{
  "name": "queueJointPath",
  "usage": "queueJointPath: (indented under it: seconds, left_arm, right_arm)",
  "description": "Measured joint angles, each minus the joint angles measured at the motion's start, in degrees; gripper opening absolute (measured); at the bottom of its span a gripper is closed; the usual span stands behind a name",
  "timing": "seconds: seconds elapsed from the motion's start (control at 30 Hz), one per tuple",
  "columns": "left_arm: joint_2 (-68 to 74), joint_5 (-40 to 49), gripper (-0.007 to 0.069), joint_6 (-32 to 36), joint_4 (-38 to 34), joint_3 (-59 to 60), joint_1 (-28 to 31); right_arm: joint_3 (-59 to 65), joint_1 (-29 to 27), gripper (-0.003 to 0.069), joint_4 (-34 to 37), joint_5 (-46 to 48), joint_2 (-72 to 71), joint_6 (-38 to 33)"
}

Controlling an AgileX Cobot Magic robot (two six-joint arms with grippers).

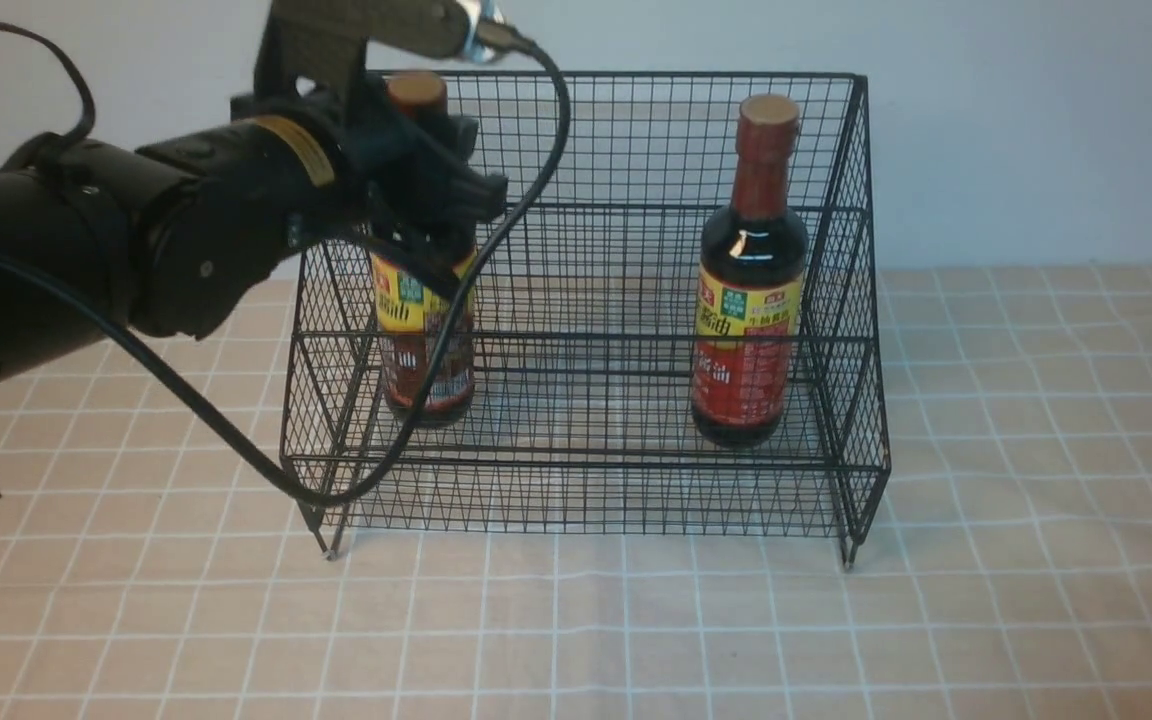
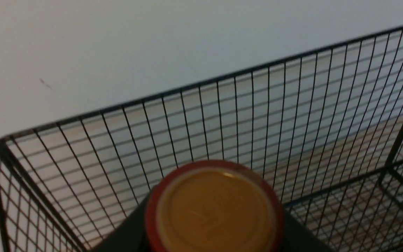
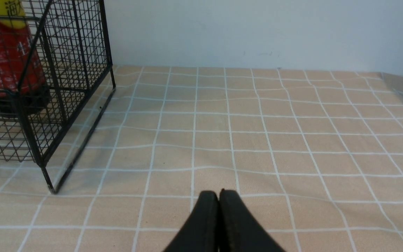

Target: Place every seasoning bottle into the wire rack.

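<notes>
The black wire rack stands mid-table. One seasoning bottle, red-labelled, stands upright on the right of the lower tier, free of either gripper. The other seasoning bottle is upright at the rack's left side, its base at the lower tier. My left gripper is shut on this bottle's neck just below the cap. In the left wrist view the reddish cap fills the space between dark fingers, with the rack's back wall behind it. My right gripper is shut and empty, low over the cloth right of the rack.
A beige checked cloth covers the table and a pale wall stands behind the rack. The left arm's black cable loops down in front of the rack's left front corner. The cloth's far right edge shows in the right wrist view.
</notes>
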Motion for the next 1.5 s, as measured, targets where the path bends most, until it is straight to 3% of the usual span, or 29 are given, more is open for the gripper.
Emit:
queueJointPath:
  seconds: [0.5,0.83,1.1,1.23,1.27,1.3,1.37,1.5]
  left_arm:
    - [1.48,0.76,0.0259,-1.08,0.14,-1.27,0.0]
    - [-4.11,7.48,0.0459,-1.52,0.14,-1.27,0.0]
    - [-13.79,14.69,0.0459,-1.52,0.14,-1.27,0.0]
    - [-22.19,24.37,0.0362,-1.52,0.14,-1.27,0.0]
    - [-24.59,27.82,0.0314,-1.52,0.14,-1.27,0.0]
    - [-28.93,33.55,0.0206,-1.52,0.14,-1.27,0.0]
    - [-32.24,39.17,0.0103,-1.52,0.14,-1.27,0.0]
    - [-40.97,49.34,0.0003,-2.15,-0.34,-0.07,0.0]
  right_arm:
    - [0.0,0.0,-0.0014,0.0,0.0,0.0,-0.2]
    - [0.0,0.0,-0.0014,0.0,0.0,0.0,-0.26]
    - [0.0,0.0,-0.0014,0.0,0.0,0.0,-0.26]
    - [0.0,0.0,-0.0014,0.0,0.0,0.0,-0.26]
    - [0.0,0.0,-0.0014,0.0,0.0,0.0,-0.26]
    - [0.0,0.0,-0.0014,0.0,0.0,0.0,-0.26]
    - [0.0,0.0,-0.0014,0.0,0.0,0.0,-0.26]
    - [0.0,0.0,-0.0014,0.0,0.0,0.0,-0.26]
